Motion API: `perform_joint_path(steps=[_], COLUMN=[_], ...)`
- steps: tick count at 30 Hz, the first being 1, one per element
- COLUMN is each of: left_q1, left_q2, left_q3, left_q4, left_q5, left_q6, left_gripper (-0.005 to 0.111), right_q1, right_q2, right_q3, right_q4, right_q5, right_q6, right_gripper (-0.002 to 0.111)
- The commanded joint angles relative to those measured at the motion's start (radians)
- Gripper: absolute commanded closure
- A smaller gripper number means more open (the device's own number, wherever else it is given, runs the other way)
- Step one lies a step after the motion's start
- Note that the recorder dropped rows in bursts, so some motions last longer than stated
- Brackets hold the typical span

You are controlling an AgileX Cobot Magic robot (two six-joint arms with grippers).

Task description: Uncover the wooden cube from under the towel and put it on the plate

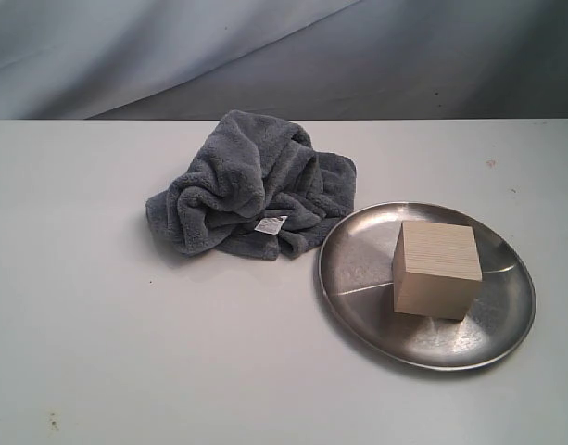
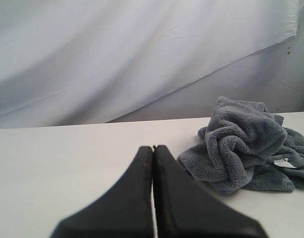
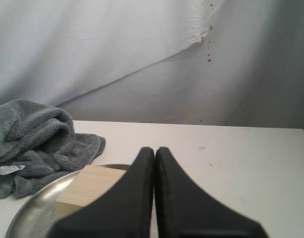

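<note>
Closest to each wrist camera, the left gripper (image 2: 152, 148) and the right gripper (image 3: 154, 148) each have their black fingers pressed together, holding nothing. On the near part of the white desk (image 1: 98, 324), the pale beige wooden cube (image 1: 437, 269) sits flat inside the round shiny silver metal plate (image 1: 358, 269), a little off-centre. The cube looks stiff, light and smooth-faced; a hold across two opposite flat sides, low on the block, would likely be firmest, and the slick plate might slide under a push. Farther back, touching the plate's rim, the fluffy blue-grey plush towel (image 1: 251, 185) lies crumpled, its small white label (image 1: 270, 224) showing. It is soft and limp, so any raised fold could be pinched.
</note>
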Motion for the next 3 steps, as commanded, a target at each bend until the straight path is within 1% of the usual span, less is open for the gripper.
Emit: perform_joint_path(steps=[1, 3], left_q1=[-0.005, -0.005], left_q2=[-0.004, -0.004], left_q3=[0.004, 0.004], left_q4=[-0.002, -0.002], left_q5=[-0.002, -0.002], left_q6=[-0.003, -0.003], left_gripper=[0.107, 0.107], right_q1=[-0.007, -0.007], right_q2=[-0.005, -0.005], right_q3=[0.004, 0.004], right_q4=[0.006, 0.006], right_q5=[0.003, 0.003], right_q6=[-0.011, -0.011], right_gripper=[0.108, 0.108])
